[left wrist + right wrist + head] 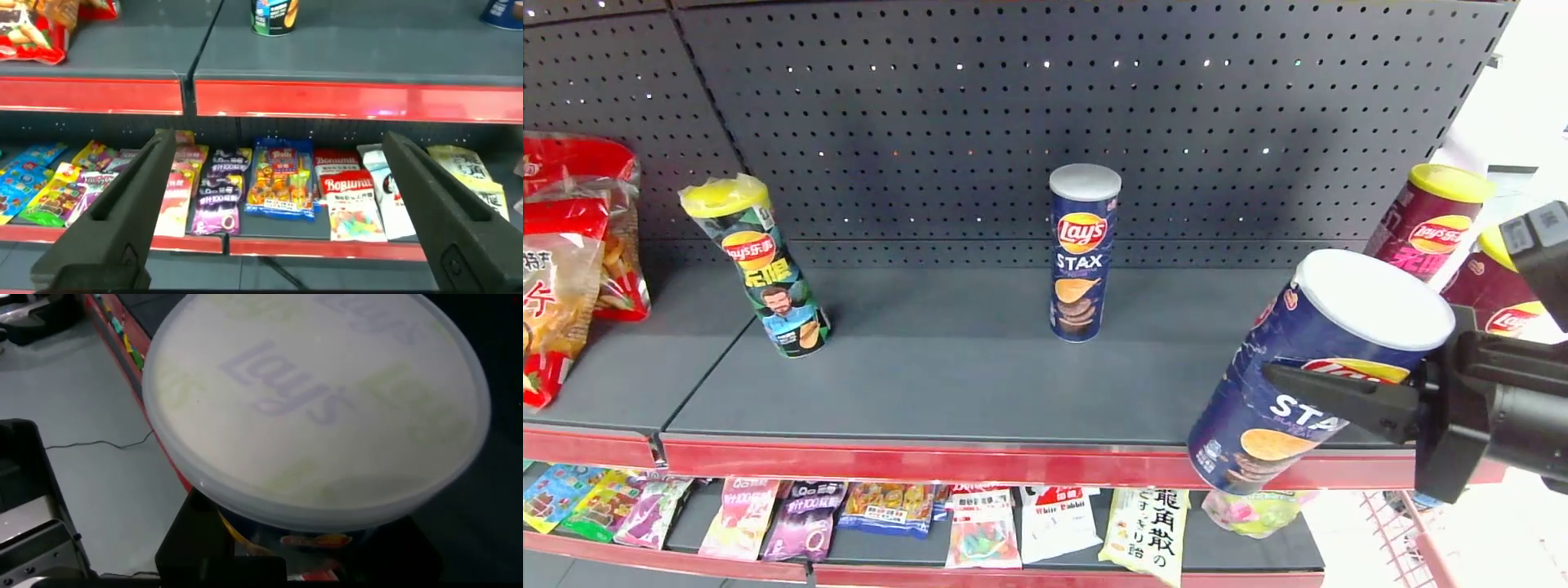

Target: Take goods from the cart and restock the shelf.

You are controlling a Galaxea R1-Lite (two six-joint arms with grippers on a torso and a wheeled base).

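My right gripper (1372,392) is shut on a blue chips can (1290,392) with a white lid (319,400), held tilted over the front right edge of the grey shelf (980,384). Another blue chips can (1081,251) stands upright at the middle of the shelf. A green-and-black can (760,265) with a yellow lid leans on the left. Two maroon cans (1433,220) with yellow lids stand at the far right. My left gripper (282,220) is open, below the shelf's red front edge (351,102), facing the lower shelf's candy bags (278,180).
Red snack bags (572,237) fill the shelf's left end. Several candy and snack packets (980,523) lie on the lower shelf. A red wire cart (1409,531) edge shows at the bottom right. The pegboard back wall (1013,106) rises behind the shelf.
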